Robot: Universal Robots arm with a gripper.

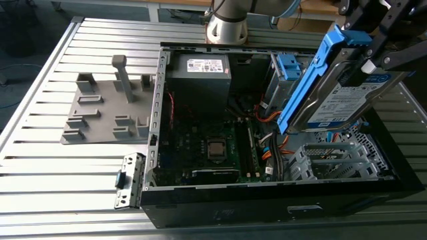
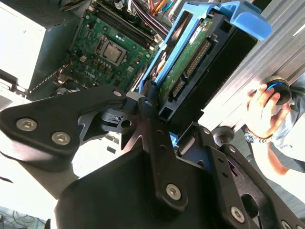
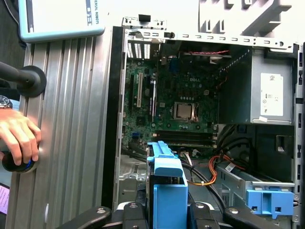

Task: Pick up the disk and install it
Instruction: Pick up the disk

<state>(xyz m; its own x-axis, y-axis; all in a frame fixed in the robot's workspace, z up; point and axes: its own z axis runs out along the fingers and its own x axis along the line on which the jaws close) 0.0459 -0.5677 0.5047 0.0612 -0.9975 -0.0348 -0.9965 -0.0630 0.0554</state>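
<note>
My tool (image 1: 371,55) is clamped on the disk (image 1: 333,102), holding it tilted in the air above the open case (image 1: 253,212), over its metal cage (image 1: 333,160).

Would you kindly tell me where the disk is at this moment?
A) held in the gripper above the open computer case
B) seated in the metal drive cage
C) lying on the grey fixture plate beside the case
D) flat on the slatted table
A: the gripper is shut on the upper end of the disk, holding it tilted in the air over the open computer case, clear of the drive cage.
</note>
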